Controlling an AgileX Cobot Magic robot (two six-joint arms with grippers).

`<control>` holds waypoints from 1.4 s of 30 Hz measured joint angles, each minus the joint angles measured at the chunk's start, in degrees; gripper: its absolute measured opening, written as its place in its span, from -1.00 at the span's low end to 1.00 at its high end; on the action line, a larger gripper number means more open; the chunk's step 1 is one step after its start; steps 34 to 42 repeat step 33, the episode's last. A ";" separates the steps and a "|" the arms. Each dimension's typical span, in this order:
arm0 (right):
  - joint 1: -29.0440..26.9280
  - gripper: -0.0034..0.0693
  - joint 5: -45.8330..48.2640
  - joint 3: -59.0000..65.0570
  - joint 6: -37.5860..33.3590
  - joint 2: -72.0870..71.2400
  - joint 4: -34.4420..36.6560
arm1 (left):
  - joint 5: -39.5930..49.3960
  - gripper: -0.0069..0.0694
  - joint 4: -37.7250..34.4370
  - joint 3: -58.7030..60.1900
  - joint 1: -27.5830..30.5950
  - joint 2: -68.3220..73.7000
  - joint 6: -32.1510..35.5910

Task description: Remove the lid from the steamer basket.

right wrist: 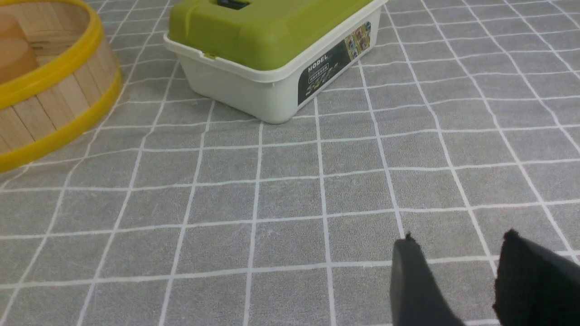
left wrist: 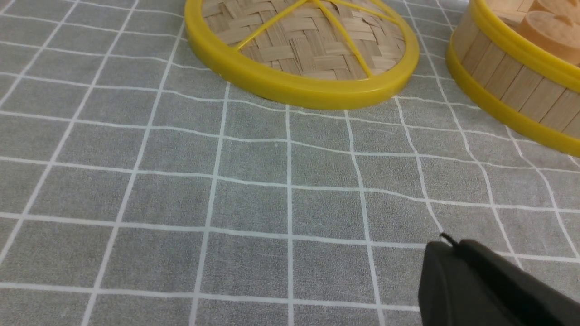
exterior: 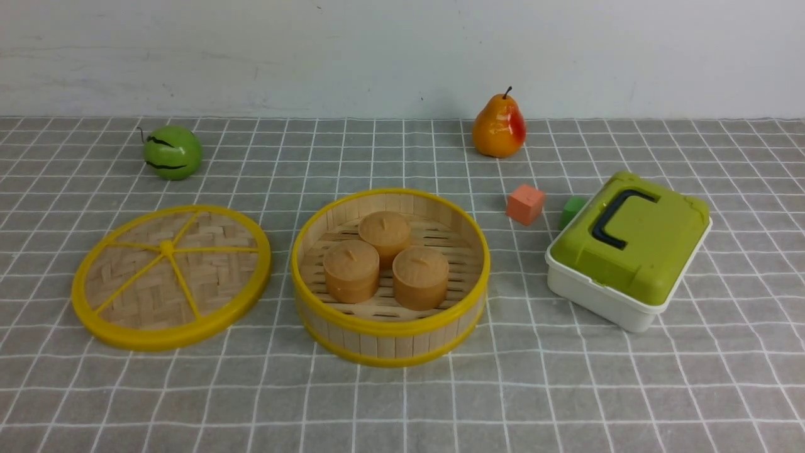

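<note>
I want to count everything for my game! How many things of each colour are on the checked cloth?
Yellow-rimmed bamboo: 2, the lid and the steamer basket
Tan buns in the basket: 3
Green: 3, melon, small cube, green-lidded box
Orange: 2, pear, cube
Total: 10

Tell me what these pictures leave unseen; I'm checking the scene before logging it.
- Green cube: front view, mostly hidden behind the white box.
- Box label: right wrist view, small print too small to read.
- Steamer basket: left wrist view, cut off by the edge.
- Both arms: outside the front view.
</note>
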 joint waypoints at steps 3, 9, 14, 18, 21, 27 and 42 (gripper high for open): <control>0.00 -0.24 0.00 0.00 0.00 0.00 0.00 | 0.00 -0.83 0.00 0.00 0.00 0.00 0.00; 0.00 -0.24 0.00 0.00 0.00 0.00 0.00 | 0.00 -0.82 0.00 0.00 0.00 0.00 0.00; 0.00 -0.24 0.00 0.00 0.00 0.00 0.00 | 0.00 -0.81 0.00 0.00 0.00 0.00 0.00; 0.00 -0.24 0.00 0.00 0.00 0.00 0.00 | 0.00 -0.81 0.00 0.00 0.00 0.00 0.00; 0.00 -0.24 0.00 0.00 0.00 0.00 0.00 | 0.00 -0.81 0.00 0.00 0.00 0.00 0.00; 0.00 -0.24 0.00 0.00 0.00 0.00 0.00 | 0.00 -0.79 0.00 0.00 0.00 0.00 0.00; 0.00 -0.24 0.00 0.00 0.00 0.00 0.00 | 0.00 -0.77 0.00 0.00 0.00 0.00 0.00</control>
